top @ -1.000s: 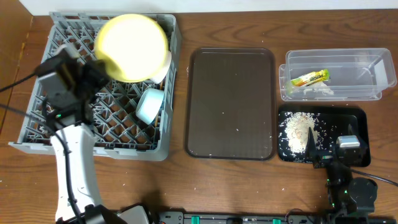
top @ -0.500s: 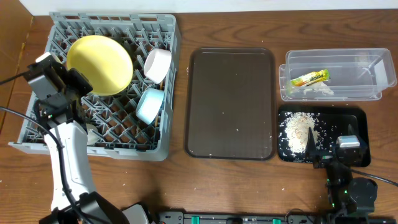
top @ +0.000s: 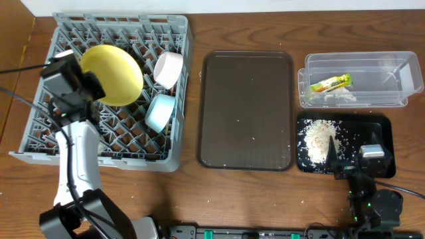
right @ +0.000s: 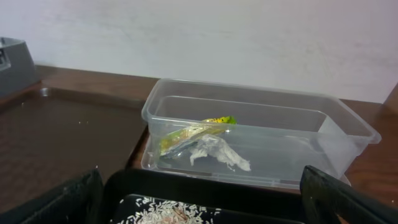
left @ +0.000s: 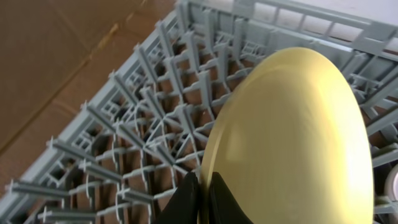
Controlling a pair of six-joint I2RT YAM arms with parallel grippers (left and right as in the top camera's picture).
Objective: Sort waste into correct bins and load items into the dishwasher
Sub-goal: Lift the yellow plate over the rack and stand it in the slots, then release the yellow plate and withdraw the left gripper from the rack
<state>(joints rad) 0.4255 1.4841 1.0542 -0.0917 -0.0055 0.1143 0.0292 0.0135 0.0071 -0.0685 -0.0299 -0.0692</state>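
Note:
My left gripper (top: 87, 85) is shut on the rim of the round yellow plate (top: 114, 74), holding it on edge over the pegs of the big grey dish rack (top: 106, 149); in the left wrist view the black fingertips (left: 188, 200) pinch the plate (left: 298, 143) above the rack (left: 124, 124). A small white bowl (top: 168, 69) and a light-blue bowl (top: 159, 112) sit in the rack. The clear tub (top: 398, 99) holds the yellow-green wrapper (top: 331, 83) and whitish scraps (right: 214, 151). The black tray (top: 382, 129) holds rice crumbs (top: 321, 141). My right gripper (top: 352, 156) is open over the black tray's front. Chopsticks are not visible.
A large dark brown serving tray (top: 247, 109) lies between the rack and the bins, with a few crumbs on it. The wooden table's left edge (top: 13, 73) runs close to the rack. A pale wall stands behind the tub in the right wrist view.
My left arm has swung the yellow plate from flat and high over the rack's back to tilted on edge, lower down among the pegs. The right arm has not moved.

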